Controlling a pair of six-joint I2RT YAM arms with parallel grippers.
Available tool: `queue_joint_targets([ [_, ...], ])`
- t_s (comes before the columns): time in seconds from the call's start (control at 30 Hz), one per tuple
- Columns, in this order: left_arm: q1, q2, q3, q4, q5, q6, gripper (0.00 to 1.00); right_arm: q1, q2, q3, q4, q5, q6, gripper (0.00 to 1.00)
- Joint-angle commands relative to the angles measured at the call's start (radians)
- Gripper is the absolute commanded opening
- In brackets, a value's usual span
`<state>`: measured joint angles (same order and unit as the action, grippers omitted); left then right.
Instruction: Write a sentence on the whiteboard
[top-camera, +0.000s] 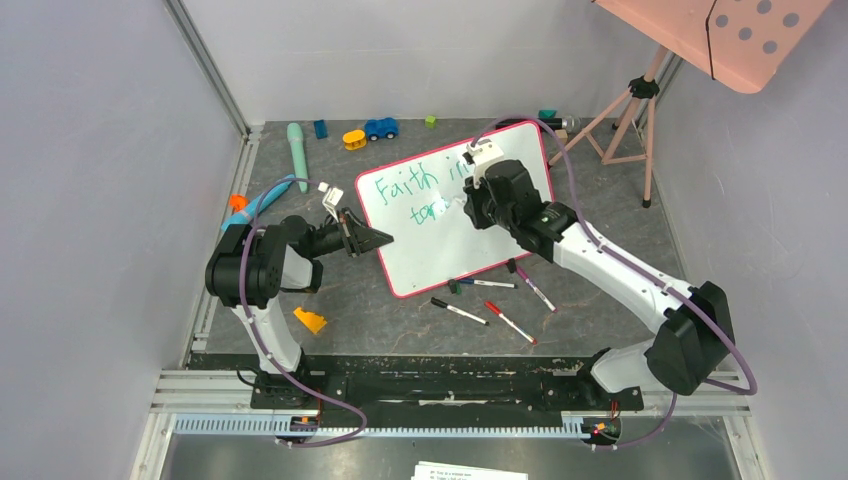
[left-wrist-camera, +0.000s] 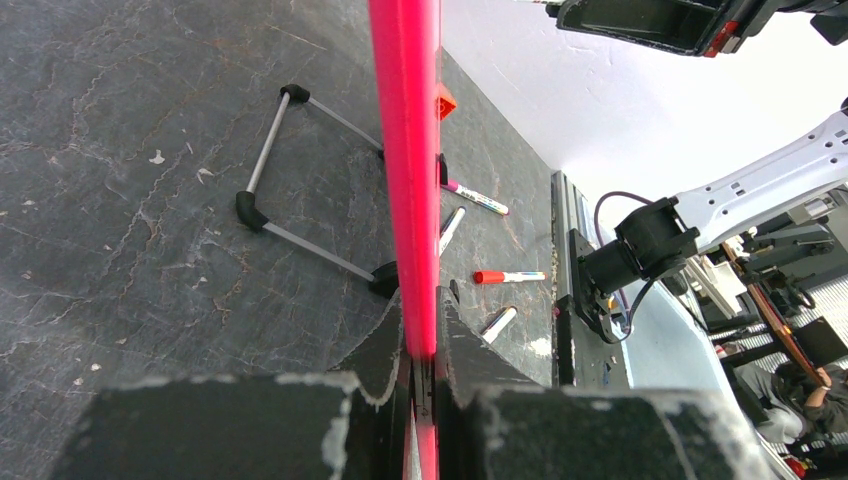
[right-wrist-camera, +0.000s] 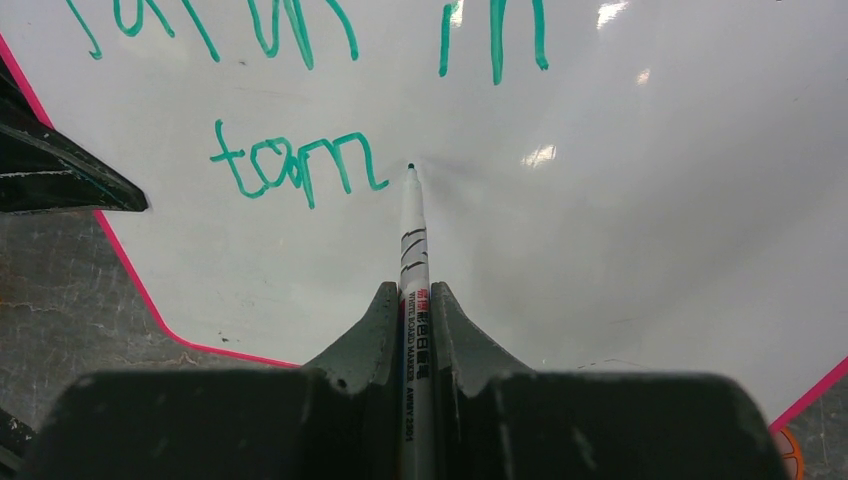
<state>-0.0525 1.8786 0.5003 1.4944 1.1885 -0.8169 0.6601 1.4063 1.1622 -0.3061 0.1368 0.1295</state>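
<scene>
Whiteboard (top-camera: 440, 255): propped mid-tabletop.
Sentence (right-wrist-camera: 290, 165): green "Faith in", with "tom" below.
Left gripper (left-wrist-camera: 420, 320): fingers pinching Whiteboard's pink left rim.
Right gripper (right-wrist-camera: 415, 300): fingers pinching marker (right-wrist-camera: 412, 225), tip beside "tom".

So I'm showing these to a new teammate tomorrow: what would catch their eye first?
Probably the pink-rimmed whiteboard at the centre of the top view, with green writing that reads roughly "Faith in" and "tom". The right gripper is shut on a marker whose tip is at the board just right of "tom", while the left gripper pinches the board's left rim. Loose markers lie by its near edge.
</scene>
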Motion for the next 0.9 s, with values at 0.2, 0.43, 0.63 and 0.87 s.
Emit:
queue_joint_targets([
  [0.2, -0.025, 0.009, -0.013, 0.063, 0.114, 0.124, 0.02, -0.010, 0.034, 0.083, 0.018, 0.011, -0.023, 0.00],
  [0.43, -0.024, 0.008, -0.011, 0.063, 0.114, 0.125, 0.02, -0.010, 0.054, 0.094, 0.015, 0.019, -0.026, 0.00],
  [0.63, -0.024, 0.007, -0.014, 0.063, 0.114, 0.125, 0.02, -0.010, 0.070, 0.094, 0.015, 0.017, -0.026, 0.00],
  [0.87, -0.025, 0.007, -0.014, 0.063, 0.114, 0.124, 0.02, -0.010, 0.081, 0.100, 0.017, -0.022, -0.029, 0.00],
])
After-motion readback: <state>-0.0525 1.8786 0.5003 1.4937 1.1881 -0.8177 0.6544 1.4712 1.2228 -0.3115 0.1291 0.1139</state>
